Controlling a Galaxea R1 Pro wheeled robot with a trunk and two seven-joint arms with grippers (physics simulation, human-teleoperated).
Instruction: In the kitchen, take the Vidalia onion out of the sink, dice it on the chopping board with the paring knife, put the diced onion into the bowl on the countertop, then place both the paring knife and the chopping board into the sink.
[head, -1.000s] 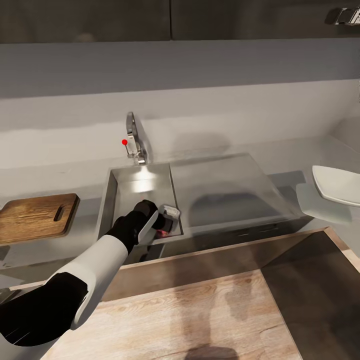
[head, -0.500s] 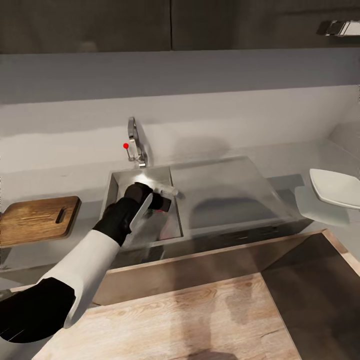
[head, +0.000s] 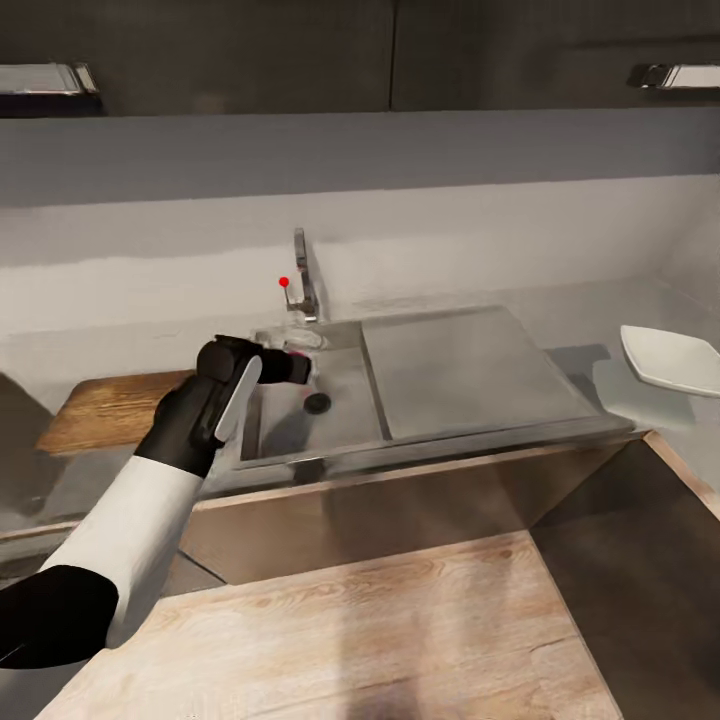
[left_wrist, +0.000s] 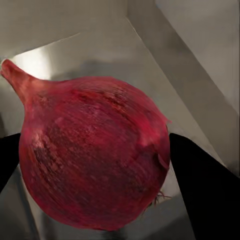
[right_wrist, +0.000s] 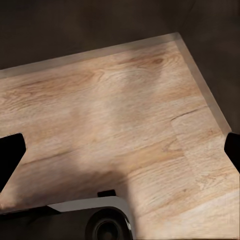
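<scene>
My left gripper is shut on the Vidalia onion, a reddish-purple bulb with a short stem, pinched between two black fingers. In the head view the left gripper holds the onion above the back left part of the sink, near the tap. The brown chopping board lies on the countertop left of the sink, partly behind my left arm. The white bowl sits at the far right. My right gripper hangs open over the floor. The paring knife is out of view.
The basin has a round drain and a flat drainboard on its right. Black upper cabinets hang above the grey wall. Pale wood floor lies before the brown lower cabinets. My base shows below the right gripper.
My left gripper has risen from the basin's front with the onion, moving up and toward the tap. The head camera has shifted, sliding the whole scene to the right.
</scene>
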